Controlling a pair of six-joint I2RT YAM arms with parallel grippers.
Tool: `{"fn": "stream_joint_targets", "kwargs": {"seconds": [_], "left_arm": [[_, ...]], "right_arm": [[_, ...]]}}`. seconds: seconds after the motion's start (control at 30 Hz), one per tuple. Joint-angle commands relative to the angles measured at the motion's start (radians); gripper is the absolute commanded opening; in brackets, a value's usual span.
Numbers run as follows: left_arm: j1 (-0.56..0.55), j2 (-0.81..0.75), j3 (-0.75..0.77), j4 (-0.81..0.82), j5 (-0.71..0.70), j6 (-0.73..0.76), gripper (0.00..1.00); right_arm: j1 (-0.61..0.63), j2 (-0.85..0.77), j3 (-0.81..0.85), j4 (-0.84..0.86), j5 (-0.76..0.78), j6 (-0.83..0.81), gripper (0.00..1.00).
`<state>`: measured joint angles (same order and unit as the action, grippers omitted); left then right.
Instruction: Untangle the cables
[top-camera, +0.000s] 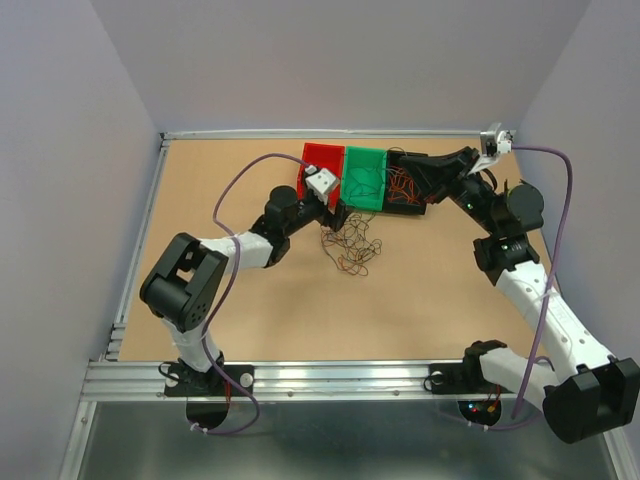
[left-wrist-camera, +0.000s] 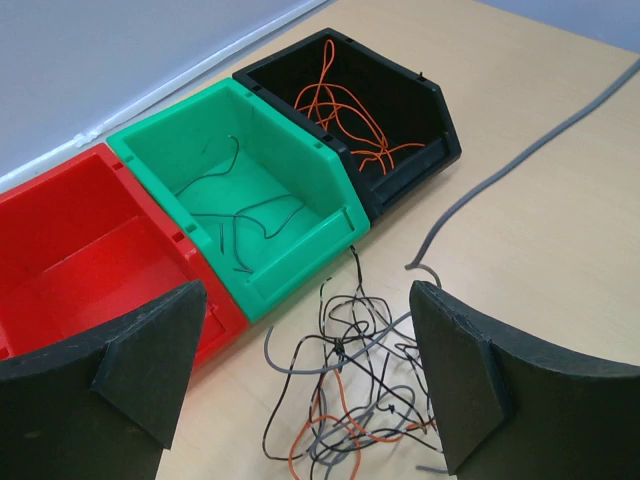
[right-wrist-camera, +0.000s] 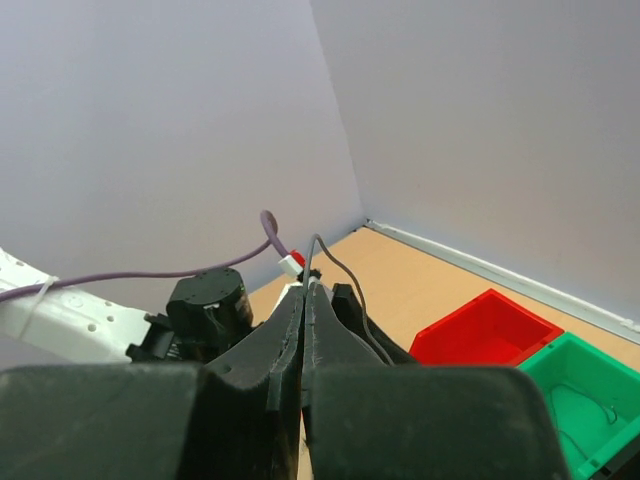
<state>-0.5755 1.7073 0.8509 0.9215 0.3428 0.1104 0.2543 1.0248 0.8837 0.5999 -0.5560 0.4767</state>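
A tangle of thin black, grey and orange cables (left-wrist-camera: 350, 390) lies on the table in front of the green bin; it also shows in the top view (top-camera: 350, 245). My left gripper (left-wrist-camera: 300, 390) is open, its fingers either side of the tangle and above it; it shows in the top view (top-camera: 335, 212). My right gripper (right-wrist-camera: 309, 287) is shut on a grey cable (right-wrist-camera: 340, 275) and is raised above the black bin (top-camera: 400, 160). That grey cable (left-wrist-camera: 520, 165) runs slack from the tangle up to the right.
Three bins stand in a row at the back: red (left-wrist-camera: 80, 250), holding nothing I can see, green (left-wrist-camera: 250, 110) with a few dark wires, black (left-wrist-camera: 440, 115) with orange wires. In the right wrist view the red bin (right-wrist-camera: 485, 330), green bin (right-wrist-camera: 590, 400) and left arm (right-wrist-camera: 200, 300) show.
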Motion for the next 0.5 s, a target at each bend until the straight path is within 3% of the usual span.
{"fn": "stream_joint_targets", "kwargs": {"seconds": [0.0,0.17,0.47], "left_arm": [[-0.023,0.038,0.097,-0.027,-0.012,0.040,0.91],[-0.027,0.086,0.162,-0.104,0.151,0.035,0.90],[-0.038,0.091,0.145,-0.090,0.180,0.058,0.90]], "right_arm": [[-0.015,-0.035,0.014,0.060,-0.031,0.030,0.01],[-0.027,-0.049,0.009,0.063,-0.032,0.034,0.01],[-0.069,-0.066,0.000,0.081,-0.053,0.079,0.01]]}}
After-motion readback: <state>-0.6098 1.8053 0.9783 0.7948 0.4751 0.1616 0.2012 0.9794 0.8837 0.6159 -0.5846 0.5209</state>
